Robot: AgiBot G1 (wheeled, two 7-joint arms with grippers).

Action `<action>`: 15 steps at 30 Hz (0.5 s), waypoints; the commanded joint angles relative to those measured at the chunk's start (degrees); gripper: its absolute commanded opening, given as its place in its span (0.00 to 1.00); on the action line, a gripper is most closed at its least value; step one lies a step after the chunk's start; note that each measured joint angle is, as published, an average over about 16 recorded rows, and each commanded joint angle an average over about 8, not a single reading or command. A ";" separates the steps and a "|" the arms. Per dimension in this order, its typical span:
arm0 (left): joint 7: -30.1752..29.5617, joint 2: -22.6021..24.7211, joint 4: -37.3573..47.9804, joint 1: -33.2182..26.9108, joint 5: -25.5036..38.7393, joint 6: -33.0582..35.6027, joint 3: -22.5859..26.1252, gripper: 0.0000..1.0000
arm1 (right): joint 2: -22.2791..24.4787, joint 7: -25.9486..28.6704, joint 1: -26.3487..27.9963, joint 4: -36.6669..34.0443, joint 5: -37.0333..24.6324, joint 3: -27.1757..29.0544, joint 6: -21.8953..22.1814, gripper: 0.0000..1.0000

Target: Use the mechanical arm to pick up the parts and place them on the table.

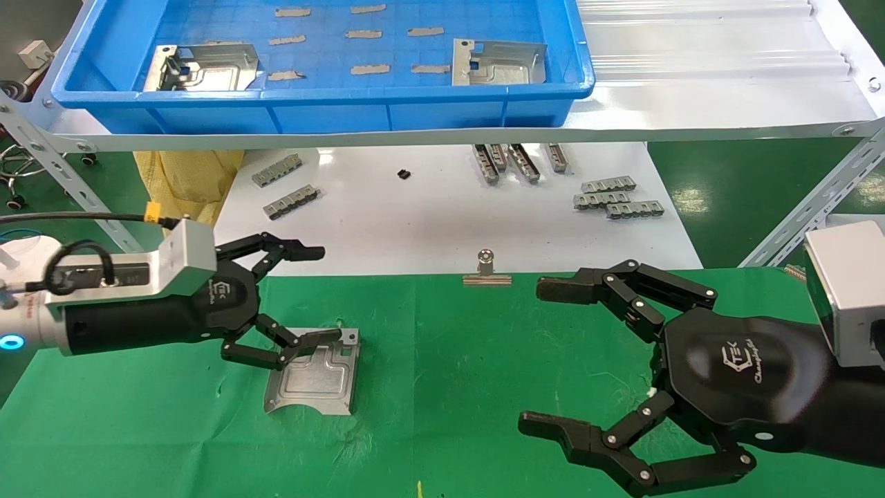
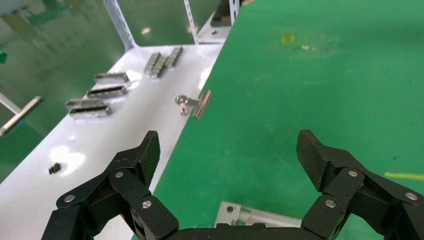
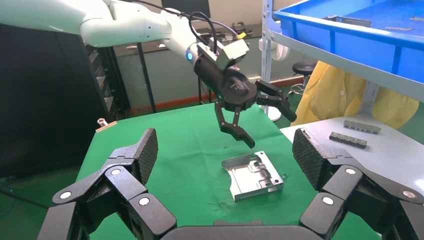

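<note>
One silvery part (image 1: 314, 379) lies flat on the green table (image 1: 449, 387), also visible in the right wrist view as the part (image 3: 252, 175). My left gripper (image 1: 321, 294) hangs open well above its far edge, its lower finger over the plate's corner and nothing between the fingers. In the left wrist view, my left gripper (image 2: 230, 150) shows spread fingers with the part (image 2: 260, 216) below the palm. Two more parts (image 1: 204, 67) (image 1: 498, 62) lie in the blue bin (image 1: 325, 111). My right gripper (image 1: 543, 354) stands open and empty over the table's right side.
The bin sits on a raised shelf with angled metal legs (image 1: 809, 207). Beneath it, a white board (image 1: 429, 214) carries several grey slotted bars (image 1: 615, 197). A binder clip (image 1: 487, 270) holds the cloth's far edge. A yellow bag (image 1: 187, 180) sits at the left.
</note>
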 commanded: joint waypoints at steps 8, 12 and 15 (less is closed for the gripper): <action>-7.53 -3.67 -11.27 5.72 -4.57 -0.90 -3.31 1.00 | 0.00 0.00 0.00 0.00 0.00 0.00 0.00 1.00; -10.84 -5.29 -16.22 8.24 -6.58 -1.30 -4.76 1.00 | 0.00 0.00 0.00 0.00 0.00 0.00 0.00 1.00; -13.33 -6.50 -19.95 10.14 -8.09 -1.59 -5.86 1.00 | 0.00 0.00 0.00 0.00 0.00 0.00 0.00 1.00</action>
